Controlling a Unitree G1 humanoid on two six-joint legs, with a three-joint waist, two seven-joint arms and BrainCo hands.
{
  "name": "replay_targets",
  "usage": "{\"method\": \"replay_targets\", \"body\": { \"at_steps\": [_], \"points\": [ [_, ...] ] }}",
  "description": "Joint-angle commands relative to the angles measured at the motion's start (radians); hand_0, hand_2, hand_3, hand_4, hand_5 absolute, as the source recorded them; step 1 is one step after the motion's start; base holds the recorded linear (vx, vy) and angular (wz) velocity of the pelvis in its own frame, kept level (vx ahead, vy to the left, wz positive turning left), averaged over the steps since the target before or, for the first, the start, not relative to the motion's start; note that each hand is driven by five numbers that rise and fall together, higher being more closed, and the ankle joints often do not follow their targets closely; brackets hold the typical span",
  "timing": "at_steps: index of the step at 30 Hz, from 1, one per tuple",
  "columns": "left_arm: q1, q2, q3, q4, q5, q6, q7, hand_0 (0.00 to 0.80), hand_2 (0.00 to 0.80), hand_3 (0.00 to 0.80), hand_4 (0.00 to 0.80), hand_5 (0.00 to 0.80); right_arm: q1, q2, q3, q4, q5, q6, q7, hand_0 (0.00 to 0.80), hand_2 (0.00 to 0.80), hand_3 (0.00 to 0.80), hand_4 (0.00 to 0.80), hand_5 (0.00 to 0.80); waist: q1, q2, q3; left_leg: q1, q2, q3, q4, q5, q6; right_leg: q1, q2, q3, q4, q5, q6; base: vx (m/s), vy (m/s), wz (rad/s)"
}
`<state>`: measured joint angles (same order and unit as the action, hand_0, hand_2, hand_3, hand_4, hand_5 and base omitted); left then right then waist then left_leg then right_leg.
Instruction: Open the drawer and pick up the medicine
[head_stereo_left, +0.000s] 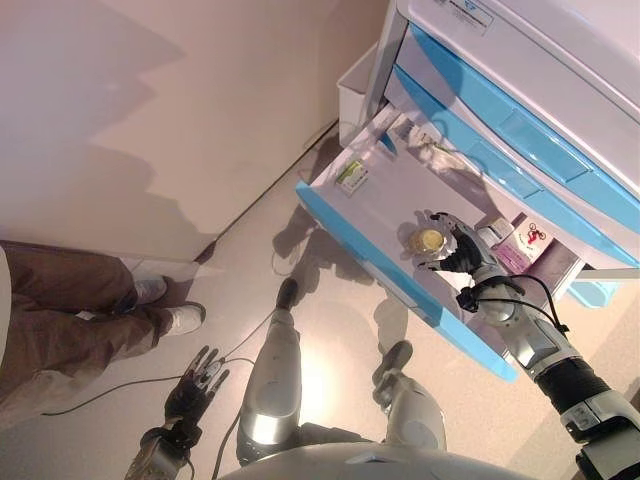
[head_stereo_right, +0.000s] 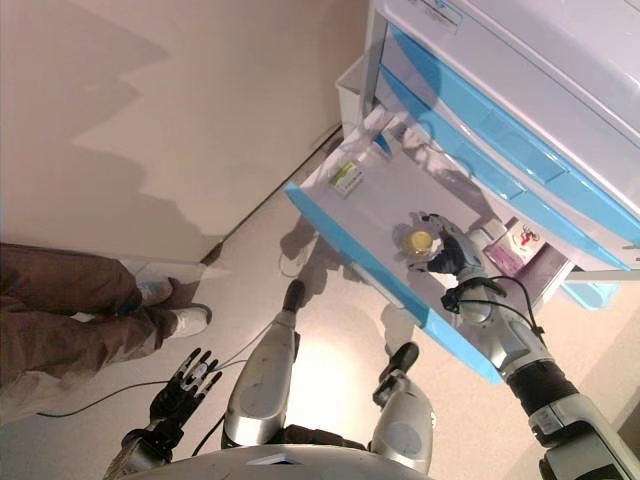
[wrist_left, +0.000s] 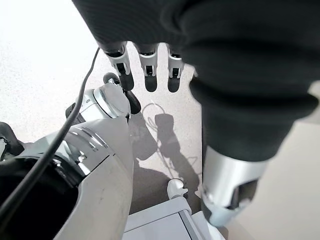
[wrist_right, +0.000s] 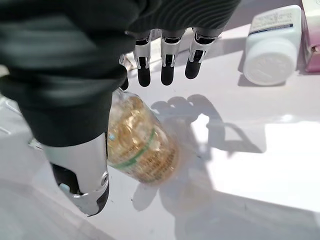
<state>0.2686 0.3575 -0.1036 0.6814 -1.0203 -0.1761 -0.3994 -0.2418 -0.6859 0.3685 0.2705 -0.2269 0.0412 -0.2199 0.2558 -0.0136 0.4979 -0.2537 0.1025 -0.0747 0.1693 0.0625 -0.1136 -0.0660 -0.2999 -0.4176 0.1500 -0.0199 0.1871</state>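
Right wrist view: open drawer (head_stereo_left: 340, 215), centre right of the head views, contains amber pill bottle (wrist_right: 140, 142), white bottle (wrist_right: 272, 45), pink box (head_stereo_left: 525, 240). Right hand (wrist_right: 165, 55) over amber bottle, fingers straight; left hand (head_stereo_left: 195, 385) relaxed, lower left.

We are seeing a clear, glossy plastic bottle (wrist_right: 142, 145) lying on the drawer's (head_stereo_left: 345, 225) smooth white plastic floor; a matt white plastic bottle (wrist_right: 272, 45) is standing nearby, and the room floor (head_stereo_left: 250, 260) is looking speckled and matt.

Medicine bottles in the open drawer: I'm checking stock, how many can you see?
2. A clear bottle of yellow capsules lies under the right robot hand; a white bottle lies beside a pink box. Others may be hidden.
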Motion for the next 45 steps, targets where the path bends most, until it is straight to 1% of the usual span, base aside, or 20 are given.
{"method": "replay_targets", "body": {
  "at_steps": [1,12,13,14,15,16,35,40,42,45],
  "points": [
    [0.01,0.037,-0.025,-0.021,0.01,-0.007,-0.009,0.0,0.0,0.0,0.0,0.0,-0.03,-0.021,0.029,-0.015,-0.009,-0.014,-0.009,0.0,0.0,0.0,0.0,0.0,0.013,0.002,-0.007,0.02,-0.004,0.017,0.038,-0.056,0.064,-0.082,-0.004,0.003,0.081,0.055,-0.03,0.0,0.0,0.0],
    [0.003,0.038,-0.027,-0.02,0.013,-0.004,-0.006,0.0,0.0,0.0,0.0,0.0,-0.038,-0.007,0.037,0.009,-0.011,-0.009,-0.006,0.0,0.0,0.0,0.0,0.0,0.018,-0.001,-0.003,0.018,-0.005,0.012,0.042,-0.058,0.065,-0.081,-0.004,-0.001,0.083,0.055,-0.03,0.0,0.0,0.0],
    [0.002,0.039,-0.025,-0.02,0.014,-0.004,-0.008,0.0,0.0,0.0,0.0,0.0,-0.04,-0.007,0.036,0.01,-0.008,-0.012,-0.009,0.182,0.182,0.182,0.182,0.182,0.019,-0.001,-0.002,0.016,-0.005,0.012,0.043,-0.057,0.065,-0.082,-0.004,-0.002,0.083,0.055,-0.03,0.0,0.0,0.0],
    [0.002,0.04,-0.024,-0.02,0.014,-0.004,-0.009,0.0,0.0,0.0,0.0,0.0,-0.041,-0.007,0.036,0.012,-0.008,-0.012,-0.01,0.398,0.398,0.398,0.398,0.398,0.019,-0.002,-0.002,0.016,-0.004,0.012,0.043,-0.058,0.065,-0.082,-0.004,-0.003,0.084,0.056,-0.03,0.0,0.0,0.0],
    [0.001,0.04,-0.026,-0.022,0.014,-0.003,-0.004,0.0,0.0,0.0,0.0,0.0,-0.042,-0.005,0.036,0.011,-0.008,-0.013,-0.011,0.486,0.486,0.486,0.486,0.486,0.019,-0.003,-0.001,0.015,-0.004,0.013,0.044,-0.058,0.066,-0.082,-0.003,-0.003,0.084,0.056,-0.031,0.0,0.0,0.0],
    [0.002,0.04,-0.025,-0.02,0.013,-0.005,-0.006,0.0,0.0,0.0,0.0,0.0,-0.04,-0.005,0.036,0.011,-0.009,-0.016,-0.011,0.8,0.8,0.8,0.8,0.8,0.019,-0.003,0.0,0.014,-0.004,0.013,0.044,-0.058,0.065,-0.083,-0.003,-0.003,0.083,0.056,-0.03,0.0,0.0,0.0],
    [-0.001,0.046,-0.021,-0.027,0.02,-0.006,-0.006,0.0,0.0,0.0,0.0,0.0,-0.043,-0.013,0.031,-0.005,-0.013,-0.039,-0.023,0.8,0.8,0.8,0.8,0.8,0.019,-0.01,0.0,0.02,-0.004,0.013,0.038,-0.059,0.067,-0.073,0.007,-0.001,0.067,0.06,-0.029,0.0,0.0,0.0],
    [0.011,0.039,-0.018,-0.023,0.027,-0.013,-0.008,0.0,0.0,0.0,0.0,0.0,-0.025,-0.039,0.011,-0.096,-0.027,-0.077,-0.02,0.8,0.8,0.8,0.8,0.8,0.01,-0.016,-0.015,0.04,0.001,0.02,0.023,-0.059,0.064,-0.059,0.013,0.004,0.056,0.062,-0.026,0.0,0.0,0.0],
    [0.015,0.035,-0.015,-0.022,0.03,-0.014,-0.005,0.0,0.0,0.0,0.0,0.0,-0.012,-0.052,-0.005,-0.163,-0.041,-0.091,-0.014,0.8,0.8,0.8,0.8,0.8,0.003,-0.02,-0.025,0.052,0.004,0.026,0.015,-0.059,0.063,-0.052,0.016,0.008,0.05,0.061,-0.023,0.008,-0.005,-0.02],
    [0.018,0.029,-0.008,-0.014,0.03,-0.016,-0.001,0.0,0.0,0.0,0.0,0.0,0.003,-0.079,-0.036,-0.273,-0.062,-0.12,0.025,0.8,0.8,0.8,0.8,0.8,-0.009,-0.029,-0.045,0.077,0.011,0.037,-0.005,-0.056,0.06,-0.037,0.024,0.016,0.037,0.062,-0.019,0.0,0.0,0.0]
  ]
}}
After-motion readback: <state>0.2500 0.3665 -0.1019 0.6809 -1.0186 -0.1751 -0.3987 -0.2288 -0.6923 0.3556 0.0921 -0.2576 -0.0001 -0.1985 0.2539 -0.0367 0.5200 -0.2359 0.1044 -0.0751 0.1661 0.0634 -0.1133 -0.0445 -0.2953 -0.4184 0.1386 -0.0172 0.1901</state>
